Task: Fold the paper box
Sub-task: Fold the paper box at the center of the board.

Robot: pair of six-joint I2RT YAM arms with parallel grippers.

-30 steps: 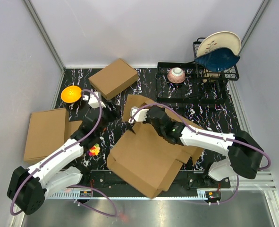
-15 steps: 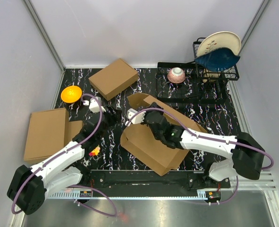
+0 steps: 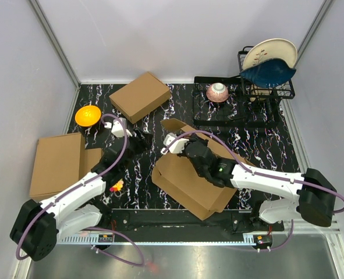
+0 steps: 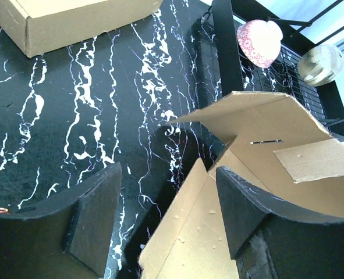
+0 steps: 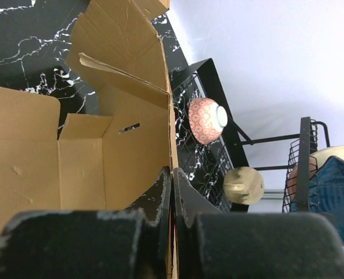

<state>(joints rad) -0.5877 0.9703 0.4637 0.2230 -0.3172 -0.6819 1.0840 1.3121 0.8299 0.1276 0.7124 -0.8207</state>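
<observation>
The right pincer (image 3: pixel 176 144) is clamped tight on an upright wall of the paper box (image 3: pixel 189 180). In the right wrist view its two fingers (image 5: pixel 160 192) meet on the wall's top edge, with the cardboard running straight out ahead of the tips. The box's open inside, with a short slit cut in one panel, spreads out to one side of this pincer. The box itself sits on the black marbled counter (image 3: pixel 134 174) under and behind the right pincer, its far end raised and its flaps partly standing.

The left pincer (image 3: pixel 141 139) hovers just beside the box's near-left corner, jaws spread wide and holding nothing. From the left wrist view a raised flap of the paper box (image 4: pixel 276 133) stands ahead of the left pincer (image 4: pixel 169 174). A lower panel reaches in between the two fingers, close to the right-hand pad (image 4: pixel 241 215); whether it touches that pad cannot be told. Bare counter (image 4: pixel 73 116) lies ahead of the other finger.

Beyond the left pincer rests a small closed box (image 3: pixel 139 96). An orange bowl (image 3: pixel 88 115) sits off to its left, and a flat cardboard slab (image 3: pixel 55 165) lies further left and back toward the arm's base. Past the right pincer, a pink bowl (image 5: pixel 205 120) lies on a black tray (image 3: pixel 230 110), and a dish rack (image 3: pixel 265 87) with plates stands further off to the right.
</observation>
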